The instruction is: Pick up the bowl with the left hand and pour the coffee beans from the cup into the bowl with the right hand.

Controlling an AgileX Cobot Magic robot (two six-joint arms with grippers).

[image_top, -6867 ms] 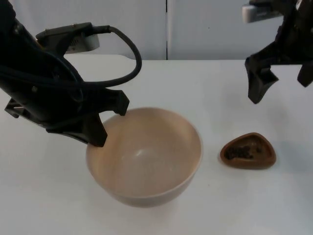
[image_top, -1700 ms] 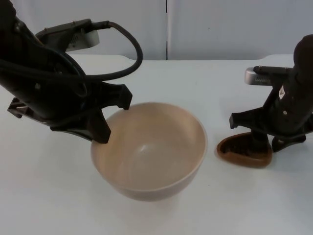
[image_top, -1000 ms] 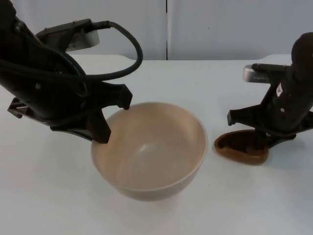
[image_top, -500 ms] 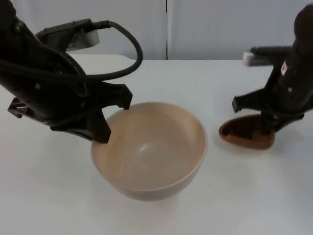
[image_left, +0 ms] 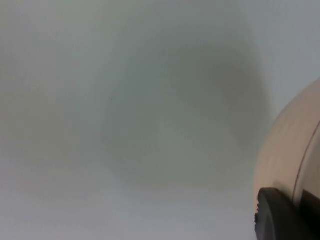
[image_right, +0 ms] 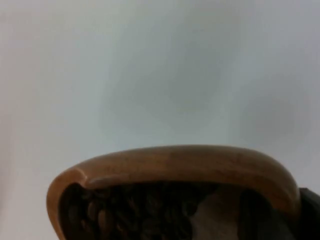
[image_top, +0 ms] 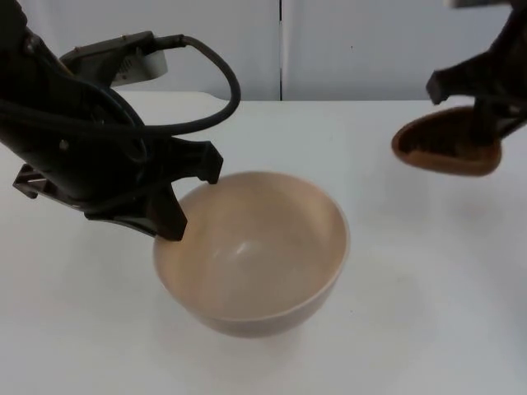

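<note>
A big beige bowl (image_top: 251, 255) hangs just above the white table, its left rim pinched by my left gripper (image_top: 183, 216), which is shut on it. The bowl's outer wall (image_left: 287, 160) curves beside a black fingertip (image_left: 280, 215) in the left wrist view. The bowl is empty inside. My right gripper (image_top: 484, 115) is shut on the rim of a small brown wooden cup (image_top: 446, 141), lifted high at the far right, well apart from the bowl. Dark coffee beans (image_right: 145, 212) fill the cup (image_right: 175, 165) in the right wrist view.
The white table top (image_top: 395, 313) spreads around the bowl and ends at the grey partition wall (image_top: 329, 41). The left arm's black body (image_top: 74, 140) looms over the table's left side.
My right gripper has lifted the cup off the table, up and to the right. The left gripper and the bowl have stayed still.
</note>
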